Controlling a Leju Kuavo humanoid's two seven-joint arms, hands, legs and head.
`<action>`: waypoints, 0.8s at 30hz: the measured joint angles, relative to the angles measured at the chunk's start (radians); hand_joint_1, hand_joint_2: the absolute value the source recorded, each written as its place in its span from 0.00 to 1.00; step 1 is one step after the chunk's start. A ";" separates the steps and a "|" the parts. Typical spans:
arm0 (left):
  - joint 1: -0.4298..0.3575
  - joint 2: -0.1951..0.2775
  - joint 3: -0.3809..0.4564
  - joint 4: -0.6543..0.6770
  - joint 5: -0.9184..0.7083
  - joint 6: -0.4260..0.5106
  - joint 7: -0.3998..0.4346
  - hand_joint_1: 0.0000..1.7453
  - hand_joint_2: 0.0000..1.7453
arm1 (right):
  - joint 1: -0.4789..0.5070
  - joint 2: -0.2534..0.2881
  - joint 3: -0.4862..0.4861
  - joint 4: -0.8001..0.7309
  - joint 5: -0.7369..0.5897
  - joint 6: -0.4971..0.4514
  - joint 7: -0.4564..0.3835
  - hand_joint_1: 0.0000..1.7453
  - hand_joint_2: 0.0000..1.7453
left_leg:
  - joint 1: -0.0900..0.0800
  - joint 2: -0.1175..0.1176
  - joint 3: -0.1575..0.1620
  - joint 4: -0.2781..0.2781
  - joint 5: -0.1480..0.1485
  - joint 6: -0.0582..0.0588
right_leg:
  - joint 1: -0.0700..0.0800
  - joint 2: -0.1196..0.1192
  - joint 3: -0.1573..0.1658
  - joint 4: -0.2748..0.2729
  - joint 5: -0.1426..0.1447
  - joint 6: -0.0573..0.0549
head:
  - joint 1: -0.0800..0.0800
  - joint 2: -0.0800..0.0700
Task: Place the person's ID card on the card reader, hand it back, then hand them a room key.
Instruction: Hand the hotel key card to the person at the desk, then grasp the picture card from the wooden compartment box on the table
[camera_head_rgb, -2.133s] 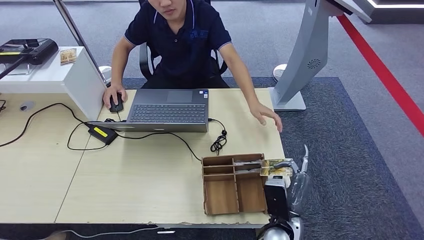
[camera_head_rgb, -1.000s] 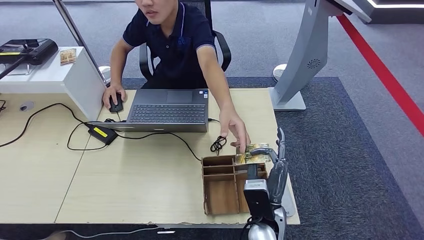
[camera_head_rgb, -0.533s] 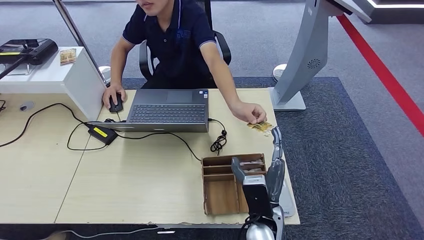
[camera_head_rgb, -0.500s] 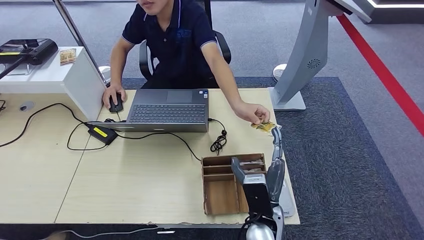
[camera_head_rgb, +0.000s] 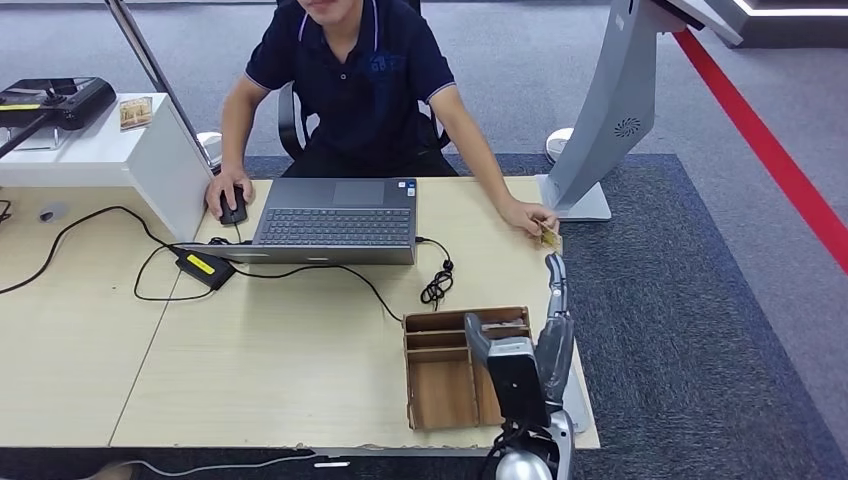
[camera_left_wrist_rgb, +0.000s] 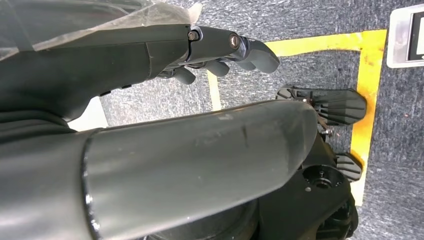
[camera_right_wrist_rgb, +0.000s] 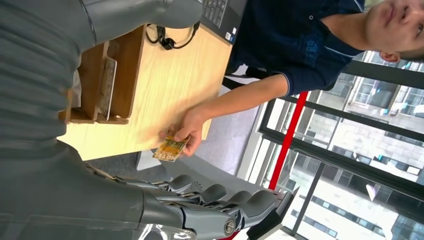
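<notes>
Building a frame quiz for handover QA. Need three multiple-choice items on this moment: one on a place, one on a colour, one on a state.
1. Where is the room key card?
A. In the wooden organizer
B. In the person's hand at the table's far right edge
C. On the laptop

2. What colour is the person's shirt?
A. Dark navy
B. White
C. Red

3. What state is the robot's right hand in?
A. Holding the card
B. Pressing the laptop keys
C. Open, holding nothing

Answers:
1 B: the person's hand pinches the card by the table edge, also seen in the right wrist view.
2 A: the polo is dark navy.
3 C: its fingers are extended above the wooden organizer with nothing in them.
</notes>
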 joint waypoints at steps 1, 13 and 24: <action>0.000 0.000 0.000 0.000 0.001 0.000 0.000 0.00 0.00 | 0.001 -0.005 0.001 -0.005 0.005 0.000 0.007 0.00 1.00 | 0.000 0.000 0.000 0.000 0.000 0.000 | 0.000 0.000 0.000 0.000 0.000 0.000 | 0.000 0.000; 0.000 0.004 0.000 0.000 -0.001 -0.007 0.000 0.00 0.00 | 0.009 -0.095 0.022 -0.063 0.231 0.000 0.176 0.00 1.00 | 0.000 0.000 0.000 0.000 0.000 0.000 | 0.000 0.000 0.000 0.000 0.000 0.000 | 0.000 0.000; 0.000 0.009 0.000 0.000 -0.013 -0.017 0.000 0.00 0.00 | 0.009 -0.182 0.042 -0.112 0.431 -0.001 0.294 0.00 1.00 | 0.000 0.000 0.000 0.000 0.000 0.000 | 0.000 0.000 0.000 0.000 0.000 0.000 | 0.000 0.000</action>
